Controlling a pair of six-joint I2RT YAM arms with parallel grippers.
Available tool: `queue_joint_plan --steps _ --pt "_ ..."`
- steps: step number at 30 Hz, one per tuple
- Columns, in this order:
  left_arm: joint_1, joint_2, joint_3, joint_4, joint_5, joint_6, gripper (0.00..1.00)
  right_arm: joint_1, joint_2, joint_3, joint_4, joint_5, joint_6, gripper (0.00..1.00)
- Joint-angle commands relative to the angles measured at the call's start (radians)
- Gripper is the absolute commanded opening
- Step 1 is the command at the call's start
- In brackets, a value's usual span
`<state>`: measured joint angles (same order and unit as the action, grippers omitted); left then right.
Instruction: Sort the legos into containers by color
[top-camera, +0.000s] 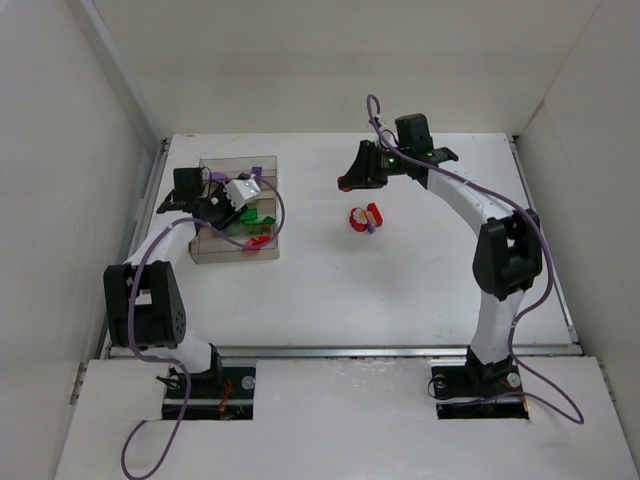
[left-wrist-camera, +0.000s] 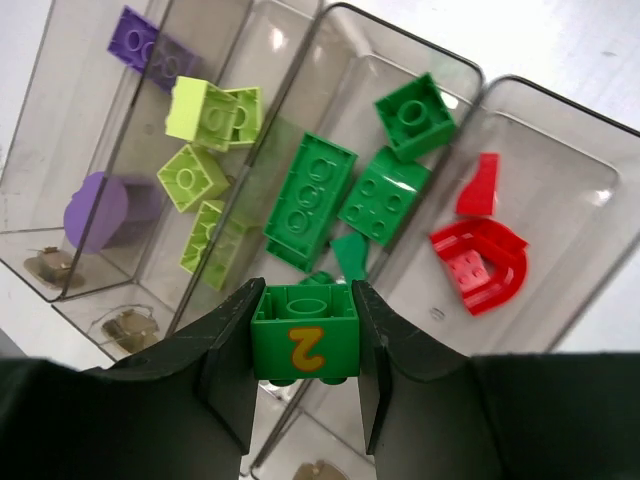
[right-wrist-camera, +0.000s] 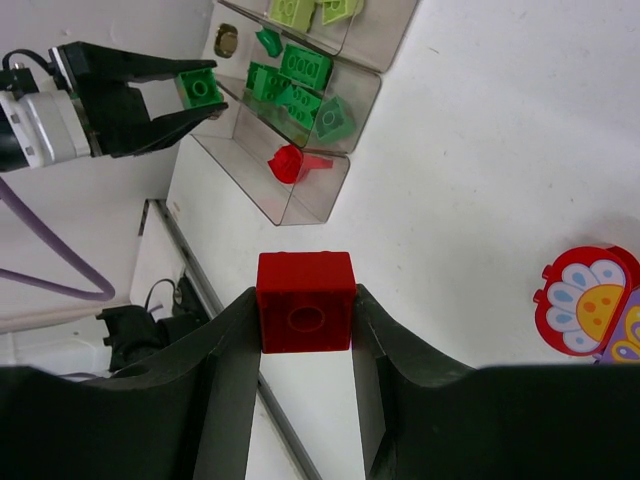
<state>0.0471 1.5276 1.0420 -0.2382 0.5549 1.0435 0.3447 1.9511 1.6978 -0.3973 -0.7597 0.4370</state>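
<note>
Green brick (left-wrist-camera: 306, 345) clamped in your left gripper (left-wrist-camera: 305, 305) above the tray (left-wrist-camera: 350, 80).
Your right gripper (right-wrist-camera: 305, 315) clasped a red brick (right-wrist-camera: 305, 290) well apart from it; releasing green off-centre could have spilled it into the neighbouring red compartment (left-wrist-camera: 570, 170).

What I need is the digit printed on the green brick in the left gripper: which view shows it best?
Left wrist: the green brick sits close up in the left gripper, its yellow 2 facing the camera. Right wrist shows it small and distant, digit unseen. Top external: too small to tell apart.
</note>
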Motion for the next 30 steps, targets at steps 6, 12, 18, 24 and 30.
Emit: queue_joint_plan --steps 6,12,18,24,30 --pt "-0.003 0.037 -0.039 0.243 -0.075 -0.115 0.0 0.01 0.008 0.049 0.005 -0.009 -0.018 0.0" --pt "-0.003 0.059 -0.039 0.241 -0.075 -0.103 0.4 0.01 0.017 0.069 -0.014 -0.009 -0.018 0.0" --pt "-0.003 0.059 -0.039 0.2 -0.064 -0.074 0.59 0.01 0.048 0.103 -0.023 -0.009 -0.018 0.0" --pt "-0.003 0.039 0.006 0.2 -0.082 -0.152 0.73 0.019 0.048 0.123 -0.043 -0.009 -0.027 0.0" --pt "0.011 0.039 0.162 0.197 -0.157 -0.513 0.73 0.102 0.101 0.275 -0.155 0.101 -0.124 0.0"
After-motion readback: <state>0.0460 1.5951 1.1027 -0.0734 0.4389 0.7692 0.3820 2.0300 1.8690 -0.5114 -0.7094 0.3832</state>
